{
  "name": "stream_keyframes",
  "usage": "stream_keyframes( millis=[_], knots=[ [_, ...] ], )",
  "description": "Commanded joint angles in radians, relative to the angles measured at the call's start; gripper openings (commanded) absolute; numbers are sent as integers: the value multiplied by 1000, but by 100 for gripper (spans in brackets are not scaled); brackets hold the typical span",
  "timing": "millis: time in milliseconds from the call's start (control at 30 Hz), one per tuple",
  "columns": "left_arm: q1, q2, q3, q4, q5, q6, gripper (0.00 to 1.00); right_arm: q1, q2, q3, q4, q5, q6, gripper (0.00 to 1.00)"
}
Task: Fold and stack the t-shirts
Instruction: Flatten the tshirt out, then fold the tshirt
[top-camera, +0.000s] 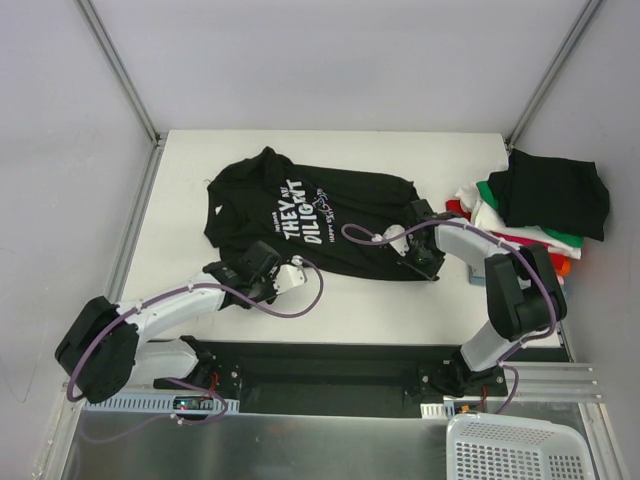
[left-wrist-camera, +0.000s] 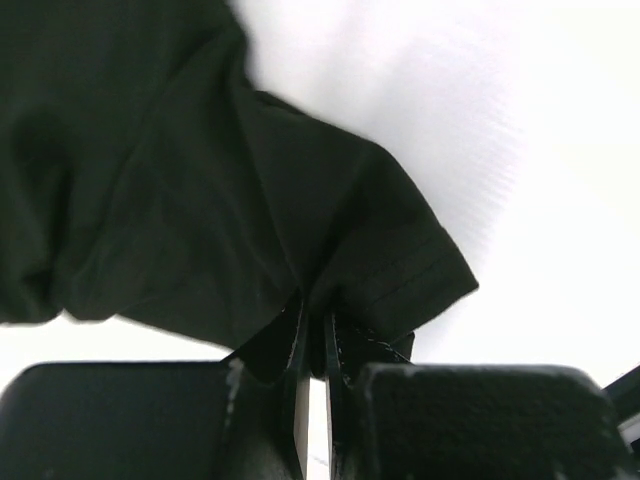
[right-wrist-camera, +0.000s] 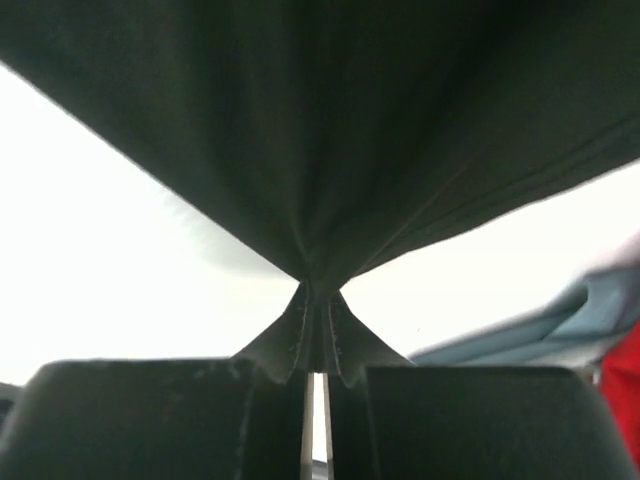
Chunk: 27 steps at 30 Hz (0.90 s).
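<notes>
Step in hand: grab phase of the first fold on the black tee (top-camera: 365, 215). It lies opened out but rumpled on the table (top-camera: 400, 310), centre-left, white print (top-camera: 300, 215) face up, collar toward the left.

Left gripper (left-wrist-camera: 315, 345): jaws pinched down w/ just a sliver of gap, black cloth bunched between them. It looks like the edge by a sleeve (left-wrist-camera: 400, 260), near-left side of the tee. Right gripper (right-wrist-camera: 318, 335): same, jaws nearly together on a pinch of black cloth that tents up from the fingertips, at the tee's near-right end. Top view puts both arms low at the near edge of the shirt.

Stack (top-camera: 545, 200) of folded tees sits at the right side of the table, black one on top, green/white/red edges showing under it — apart from the tee being worked.

Next move, prob: lift both pinches together & carry the near edge over toward the far edge. Needs even height and pace on both sides so the cloth doesn't skew, and the grips look thin — a slip is possible. Folding barely begun, stacking not yet done.
</notes>
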Motion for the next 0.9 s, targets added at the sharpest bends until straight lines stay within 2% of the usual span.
stream_keyframes(
  millis=[0,467,733,867],
  knots=[
    [-3,-131,-9,-24,-80,20,0,-6,-118,-39,-87,34,-1,1],
    [-3,-417,119,-183,-196,95,0,-7,-278,-84,-187,90,20,1],
    [23,-423,160,-139,-224,205,0,-29,-271,-18,-202,126,14,1],
    [113,-387,186,-56,-178,262,0,-45,-241,58,-222,129,14,1]
  ],
)
